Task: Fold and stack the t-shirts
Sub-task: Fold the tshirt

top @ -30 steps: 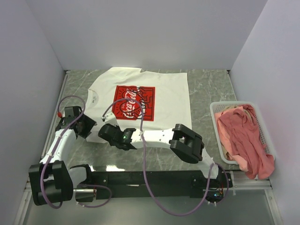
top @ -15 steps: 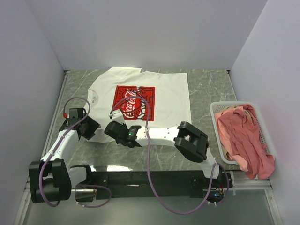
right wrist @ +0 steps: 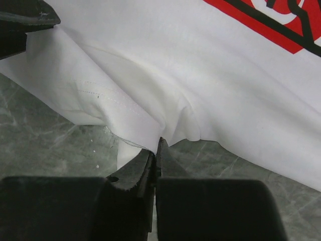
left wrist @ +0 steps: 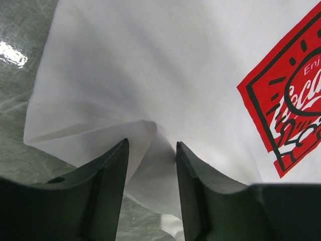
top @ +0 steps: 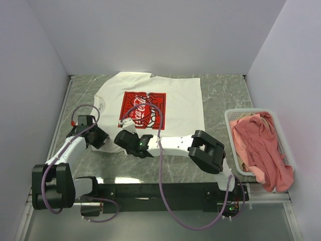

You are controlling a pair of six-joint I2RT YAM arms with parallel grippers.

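Nearest us, on the grey counter (top: 130, 168), both arms meet at the near-left corner of the white shirt (top: 175, 100). The right tool (right wrist: 156, 143) is clamped right down, its 2 fingers pressed together with no gap. The shirt's stitched edge (right wrist: 120, 103) is nipped at their very tips, and the cloth is drawn up into a ridge there. Just beside it, on the left, the left tool (left wrist: 151, 145) sits part open, its 2 fingers apart with a fold of that same shirt bunched in the gap. The cloth touches 1 finger, but whether it is actually squeezed I cannot tell. Off to the right, well apart from both tools, a white basket (top: 231, 135) sits at the counter's right edge. Pink shirts (top: 263, 148) are heaped in it, and 1 spills over the near rim. Beyond the tools the white shirt lies spread flat and face up, its red print (top: 143, 109) showing just past the 2 tools. Further on, the shirt's far edge runs close to the back wall (top: 150, 35), and a strip of counter lies between shirt and basket.
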